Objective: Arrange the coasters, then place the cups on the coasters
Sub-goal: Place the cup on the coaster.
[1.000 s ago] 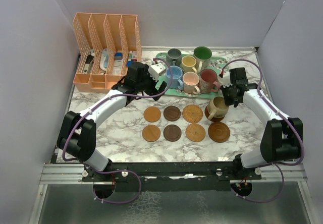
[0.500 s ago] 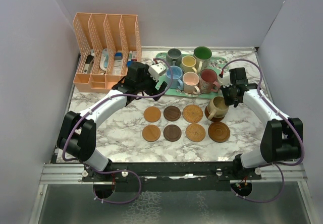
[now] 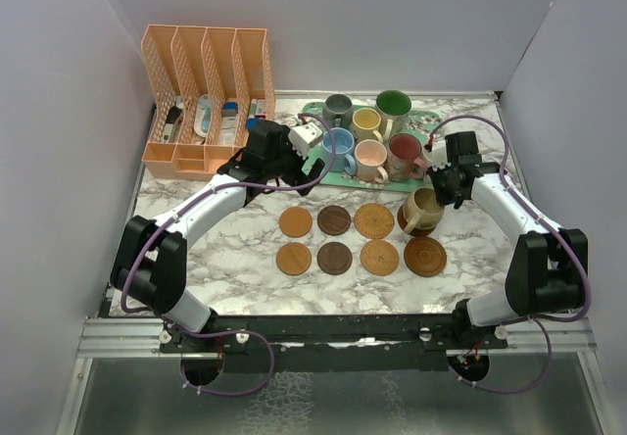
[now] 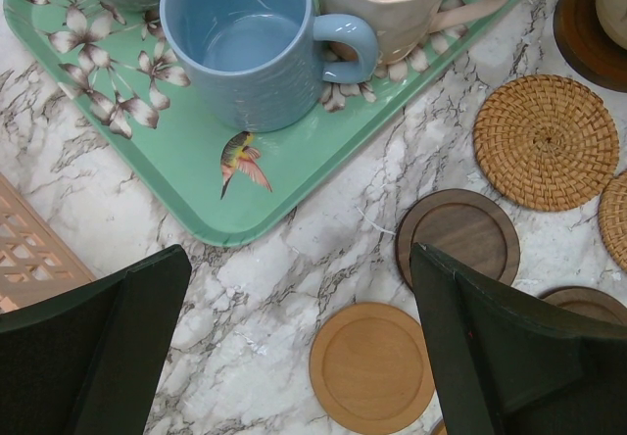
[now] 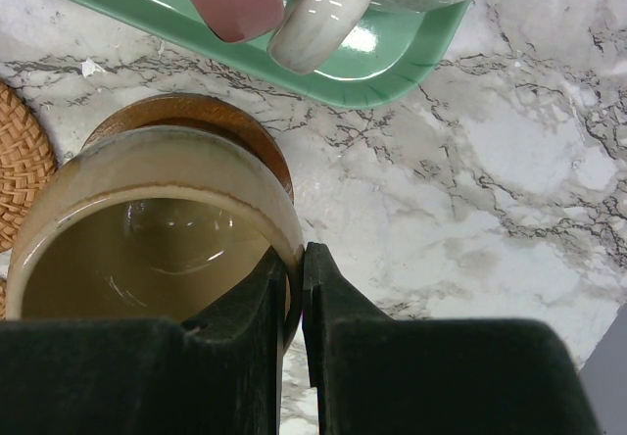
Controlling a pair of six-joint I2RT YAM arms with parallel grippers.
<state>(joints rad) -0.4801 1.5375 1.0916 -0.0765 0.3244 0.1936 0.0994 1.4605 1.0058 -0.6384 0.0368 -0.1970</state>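
Eight round coasters lie in two rows of four, from the light wooden one (image 3: 295, 221) to the dark one (image 3: 424, 256). My right gripper (image 5: 297, 256) (image 3: 443, 185) is shut on the rim of the tan cup (image 5: 147, 229) (image 3: 423, 206). That cup is tilted over the dark coaster (image 5: 196, 112) at the right end of the back row; I cannot tell whether it touches. My left gripper (image 4: 299, 259) (image 3: 306, 156) hangs open and empty at the tray's near left corner, just short of the blue cup (image 4: 245, 43). The other cups stand on the teal tray (image 4: 176, 151), among them the pink one (image 3: 370, 159).
An orange mesh organizer (image 3: 206, 97) with small items stands at the back left, close to my left arm. The tray also carries grey (image 3: 338, 110), yellow (image 3: 366, 121), green (image 3: 393, 107) and dark red (image 3: 405, 153) cups. White walls close in the sides.
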